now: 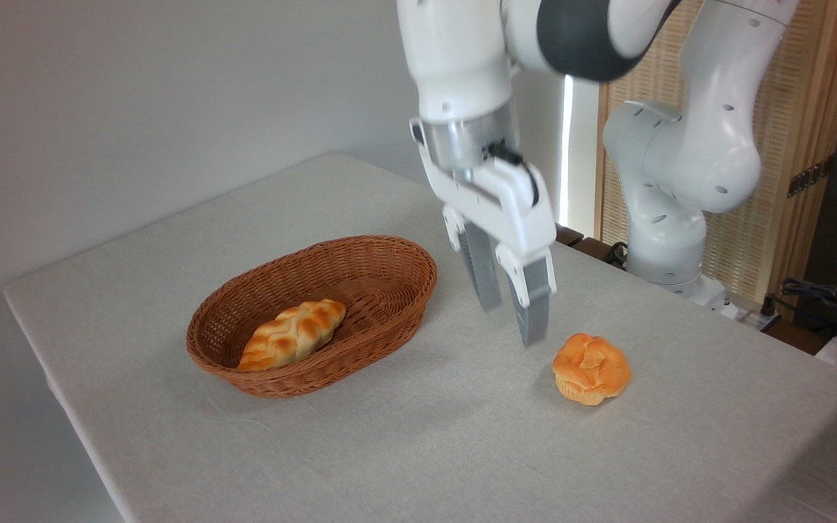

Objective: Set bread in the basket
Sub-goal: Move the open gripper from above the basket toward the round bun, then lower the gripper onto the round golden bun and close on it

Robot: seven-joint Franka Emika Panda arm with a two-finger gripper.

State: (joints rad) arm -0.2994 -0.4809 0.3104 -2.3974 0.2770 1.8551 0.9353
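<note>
Approach step: gripper [513, 323] hovering empty, fingers fully parted; bread [591, 367] sitting at its 4 o'clock. Next: shift over, descend. Basket [389, 250] waiting at 9.

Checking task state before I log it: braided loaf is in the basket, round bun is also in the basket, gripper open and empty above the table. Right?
Not quite. The round bun is not in the basket; it sits on the table to the basket's right, as the camera view shows. The rest holds: braided loaf in the basket, gripper open and empty above the table.
</note>
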